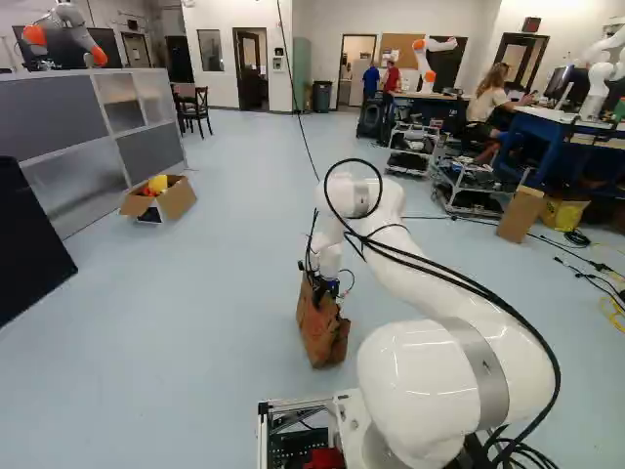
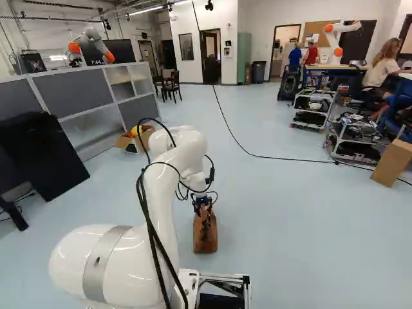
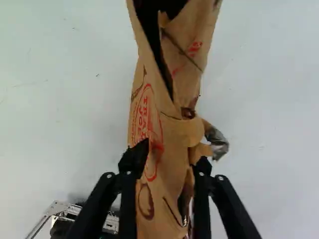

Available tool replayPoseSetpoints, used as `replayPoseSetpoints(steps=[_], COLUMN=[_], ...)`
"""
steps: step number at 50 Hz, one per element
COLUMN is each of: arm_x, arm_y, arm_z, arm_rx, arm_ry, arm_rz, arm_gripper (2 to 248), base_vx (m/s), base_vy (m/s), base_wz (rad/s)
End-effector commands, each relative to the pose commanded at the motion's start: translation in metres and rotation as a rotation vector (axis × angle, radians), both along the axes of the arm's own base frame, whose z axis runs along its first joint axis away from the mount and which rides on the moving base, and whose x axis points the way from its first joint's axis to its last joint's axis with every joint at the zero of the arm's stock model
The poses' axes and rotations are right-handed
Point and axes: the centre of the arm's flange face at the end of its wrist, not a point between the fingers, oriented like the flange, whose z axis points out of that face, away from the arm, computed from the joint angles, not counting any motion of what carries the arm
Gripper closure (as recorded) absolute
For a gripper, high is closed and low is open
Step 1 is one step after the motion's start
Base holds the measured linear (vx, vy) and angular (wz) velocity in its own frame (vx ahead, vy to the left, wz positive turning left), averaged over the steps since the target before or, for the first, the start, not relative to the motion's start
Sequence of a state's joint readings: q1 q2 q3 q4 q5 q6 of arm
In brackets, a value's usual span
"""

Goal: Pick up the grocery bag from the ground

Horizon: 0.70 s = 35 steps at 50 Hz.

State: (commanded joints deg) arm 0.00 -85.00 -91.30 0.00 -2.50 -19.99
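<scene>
If paper tears, the bag could drop.
Fingers clamped on the bag's top; likely cause, weight on crumpled folds.
</scene>
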Motion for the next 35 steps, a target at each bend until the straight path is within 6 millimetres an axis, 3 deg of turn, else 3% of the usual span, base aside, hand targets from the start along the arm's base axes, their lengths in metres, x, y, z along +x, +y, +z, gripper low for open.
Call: replayPoseSetpoints(steps=[1, 2, 6, 7, 11, 12, 35], arm_x=[0.0000, 0.0000, 0.0000, 0.0000, 0.0000, 0.0000, -0.0001], arm_y=[0.0000, 0.0000, 0.0000, 0.0000, 0.0000, 0.0000, 0.0000], arm_z=[0.0000, 0.0000, 0.0000, 0.0000, 0.0000, 0.0000, 0.0098], arm_rx=[0.000, 0.000, 0.000, 0.000, 0.000, 0.000, 0.000], arm_ry=[0.000, 0.000, 0.000, 0.000, 0.000, 0.000, -0.002], arm_rz=[0.000, 0.000, 0.000, 0.000, 0.000, 0.000, 0.000], arm_gripper=[112, 151, 151, 190, 190, 225, 228], base_vx=[0.000, 0.000, 0.000, 0.000, 0.000, 0.000, 0.000], base_vy=[0.000, 0.000, 0.000, 0.000, 0.000, 0.000, 0.000], base_wz=[0.000, 0.000, 0.000, 0.000, 0.000, 0.000, 0.000])
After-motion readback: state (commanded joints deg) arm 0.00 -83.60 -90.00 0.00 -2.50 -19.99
